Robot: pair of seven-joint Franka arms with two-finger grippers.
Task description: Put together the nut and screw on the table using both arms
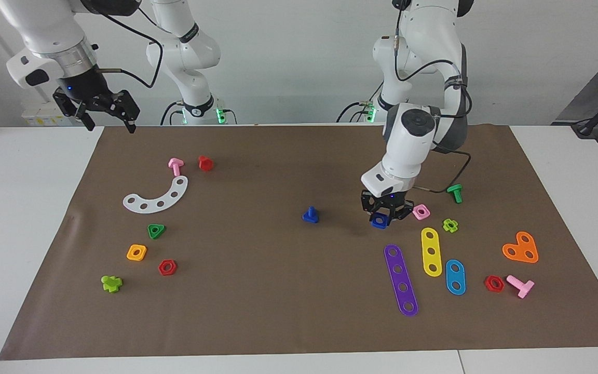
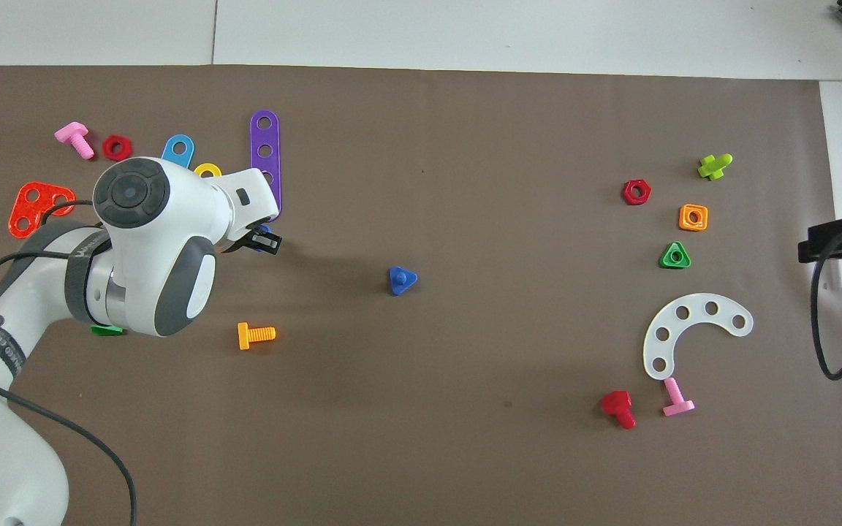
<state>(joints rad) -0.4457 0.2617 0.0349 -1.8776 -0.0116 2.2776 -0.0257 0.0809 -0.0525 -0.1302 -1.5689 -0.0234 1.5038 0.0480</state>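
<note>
My left gripper (image 1: 383, 217) is a little above the brown mat (image 1: 278, 311), shut on the dark-blue square nut (image 1: 379, 221). From overhead the left arm hides most of it, and only a blue edge of the nut (image 2: 263, 232) shows. The dark-blue screw (image 1: 310, 214) stands on its flat head with its shaft up, alone mid-mat, beside the nut toward the right arm's end; overhead the screw (image 2: 400, 279) shows its triangular head. My right gripper (image 1: 109, 123) hangs open and empty, raised just past the mat's side edge, and waits there.
Close around the held nut lie a pink square nut (image 1: 421, 211), a green flower nut (image 1: 450, 225), a green bolt (image 1: 455, 192), a yellow strip (image 1: 431, 251) and a purple strip (image 1: 401, 279). An orange bolt (image 2: 255, 335) lies nearer the robots. A white curved strip (image 1: 157, 196) and small parts sit at the right arm's end.
</note>
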